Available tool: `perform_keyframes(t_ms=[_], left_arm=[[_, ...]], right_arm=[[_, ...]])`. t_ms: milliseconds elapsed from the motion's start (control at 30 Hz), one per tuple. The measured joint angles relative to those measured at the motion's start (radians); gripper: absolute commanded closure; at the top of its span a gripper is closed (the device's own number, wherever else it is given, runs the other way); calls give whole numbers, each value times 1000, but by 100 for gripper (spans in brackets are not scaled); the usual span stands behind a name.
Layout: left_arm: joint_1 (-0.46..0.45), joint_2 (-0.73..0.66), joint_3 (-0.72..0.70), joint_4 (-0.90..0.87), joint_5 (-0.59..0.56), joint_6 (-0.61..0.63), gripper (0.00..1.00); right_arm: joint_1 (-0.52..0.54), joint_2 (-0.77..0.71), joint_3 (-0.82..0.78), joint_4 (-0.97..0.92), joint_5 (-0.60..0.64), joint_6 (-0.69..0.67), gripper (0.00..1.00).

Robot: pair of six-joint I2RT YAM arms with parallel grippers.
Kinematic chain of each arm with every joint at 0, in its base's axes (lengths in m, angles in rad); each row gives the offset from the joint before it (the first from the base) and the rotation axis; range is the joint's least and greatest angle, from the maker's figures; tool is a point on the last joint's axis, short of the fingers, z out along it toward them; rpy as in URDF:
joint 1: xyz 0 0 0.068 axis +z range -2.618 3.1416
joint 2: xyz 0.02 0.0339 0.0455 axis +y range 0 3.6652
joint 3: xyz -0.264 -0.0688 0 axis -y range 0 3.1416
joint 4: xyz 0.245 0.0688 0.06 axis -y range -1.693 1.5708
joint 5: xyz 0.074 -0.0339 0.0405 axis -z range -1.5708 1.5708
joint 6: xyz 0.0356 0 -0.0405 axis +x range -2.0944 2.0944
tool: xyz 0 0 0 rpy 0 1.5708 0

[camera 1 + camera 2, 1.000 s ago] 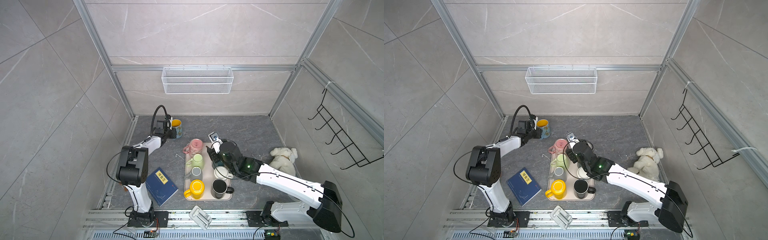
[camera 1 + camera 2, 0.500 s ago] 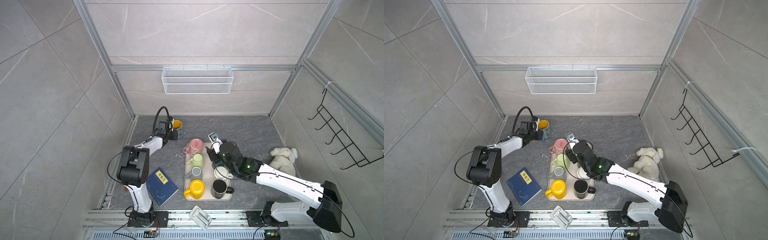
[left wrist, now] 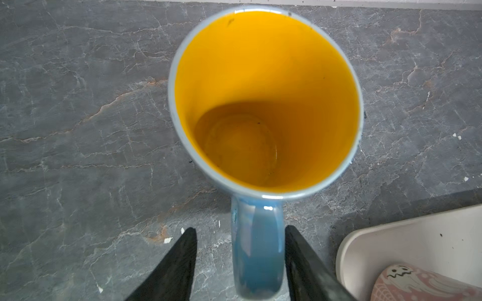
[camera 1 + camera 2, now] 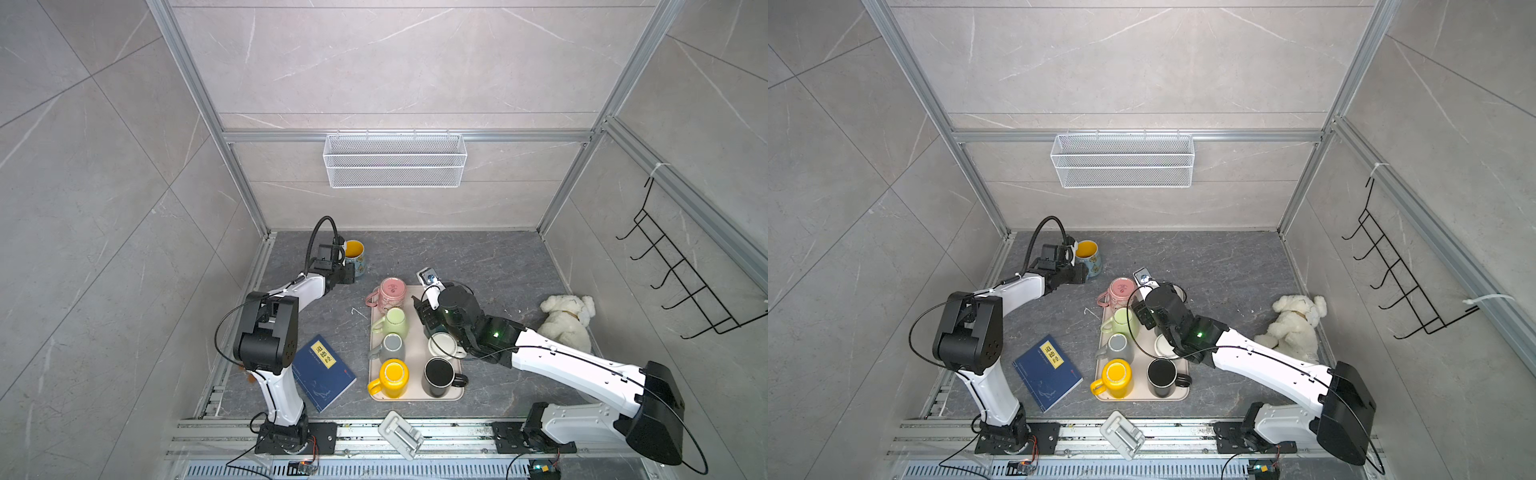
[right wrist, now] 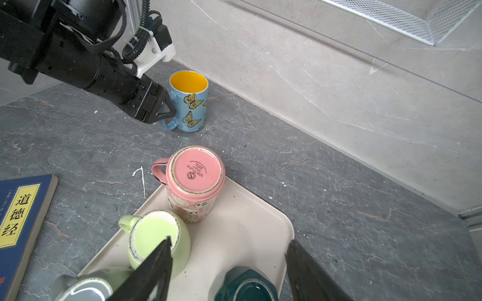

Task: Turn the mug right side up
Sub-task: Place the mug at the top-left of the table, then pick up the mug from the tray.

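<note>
Mug (image 3: 263,104) stands right in front of the left pincer (image 3: 240,230) with its mouth up, so I think it is already the right way up.

Closest of all is its blue handle (image 3: 257,247). It points straight back at the pincer and sits between the two black fingers (image 3: 180,260). The fingers are apart. One has a clear gap to the handle. The other is just beside it, and I cannot tell if it touches. Nothing is squeezed.

A bit further on is the mug's round body, yellow inside. It stands tall and straight on the grey table (image 3: 78,104), not on the tray (image 3: 417,234). Past the mug, the wall (image 5: 313,65) is near.

Off to one side of the pincer is a corner of the tray, with a pink mug (image 3: 417,284) on it.

The left arm is much the nearer one. The right pincer (image 5: 229,241) hangs over the tray, well apart from the mug. Its fingers are wide apart and hold nothing.

I think the next move is to pull the left pincer straight back, away from the handle. If it swings sideways, a finger could bump the handle and spin or tip the mug.
</note>
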Motion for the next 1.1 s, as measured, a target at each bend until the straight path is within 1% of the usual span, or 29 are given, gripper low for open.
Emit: perform_keyframes(t_ms=[100, 233, 333, 400, 500, 600, 667, 733, 833, 867, 933, 1100], left_arm=[[-5, -33, -11, -11, 0, -6, 40], [-34, -128, -26, -59, -3, -15, 40], [-97, -216, -24, -110, -14, -37, 39], [-151, -267, -13, -159, -12, -75, 40], [-215, -314, 18, -240, 14, -199, 41], [-227, -342, 15, -294, 56, -370, 43], [-221, -367, -27, -293, 72, -494, 43], [-216, -415, -117, -273, 89, -636, 44], [-215, -491, -241, -257, 92, -814, 44], [-215, -507, -262, -257, 92, -861, 44], [-215, -534, -287, -256, 92, -970, 44], [-217, -541, -291, -206, 97, -1157, 45]], right_arm=[[0, -1, -2, 0, -3, 3, 29], [0, -11, -13, 0, -4, 5, 28], [0, -11, -13, -3, -5, 17, 26], [0, -10, -5, -27, -5, 33, 26], [0, 11, 61, -111, -3, 63, 26], [0, 32, 135, -171, 0, 87, 25], [0, 32, 163, -198, 0, 101, 25], [0, 31, 174, -210, -1, 116, 24], [0, 30, 175, -237, -4, 135, 24], [0, 30, 175, -244, -5, 141, 24], [0, 29, 175, -253, -8, 153, 24], [0, 29, 175, -255, -15, 164, 24]])
